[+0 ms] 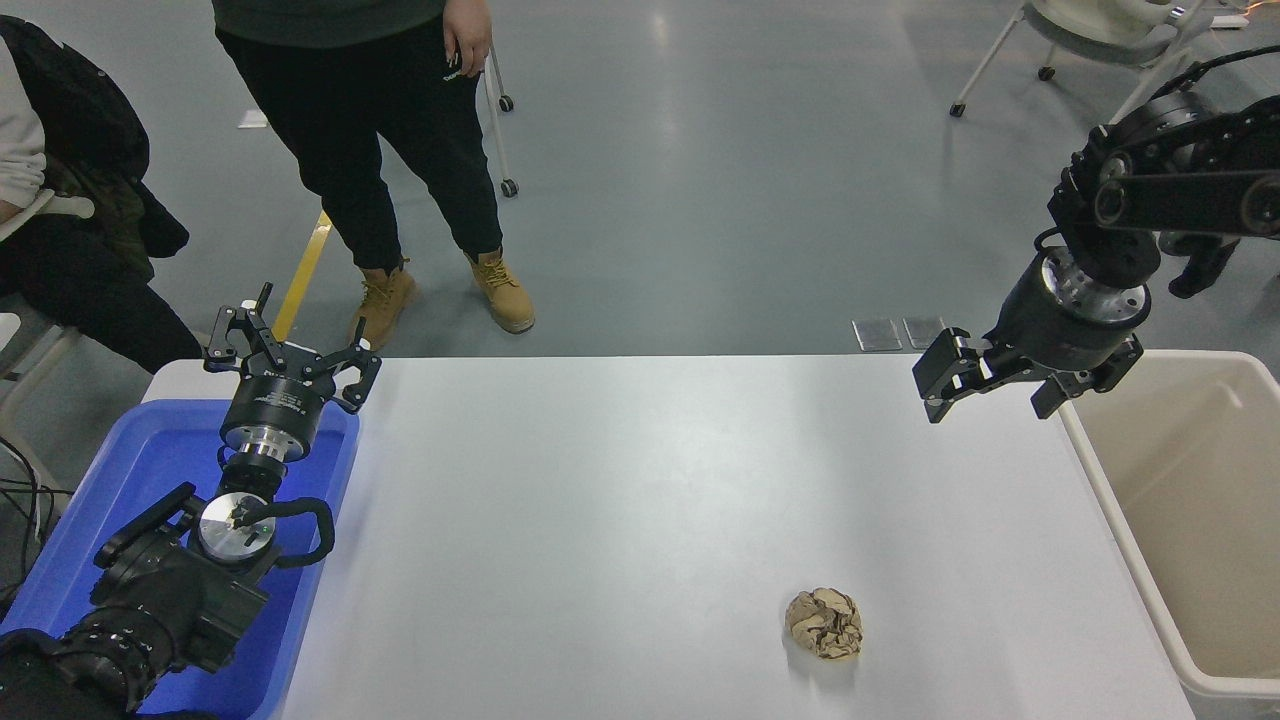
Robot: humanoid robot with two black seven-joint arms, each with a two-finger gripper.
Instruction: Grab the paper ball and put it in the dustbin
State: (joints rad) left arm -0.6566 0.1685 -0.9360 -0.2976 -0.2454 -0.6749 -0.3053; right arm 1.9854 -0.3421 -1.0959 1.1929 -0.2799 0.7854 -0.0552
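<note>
The paper ball [825, 622], a crumpled tan wad with dark creases, lies on the white table [620, 500] near its front right. The dustbin [1120, 500], a deep cream-beige tub, stands at the table's right edge. My right gripper [985, 395] hangs above the table's far right, beside the dustbin's far left corner, open and empty, well behind the ball. My left gripper [290, 345] is parked over the blue tub at the left, open and empty.
A shallow bright blue tub [150, 470] sits at the table's left edge under the left arm. A person [390, 150] in dark trousers and tan boots stands beyond the far edge. Another person sits at the far left. A chair stands at the top right.
</note>
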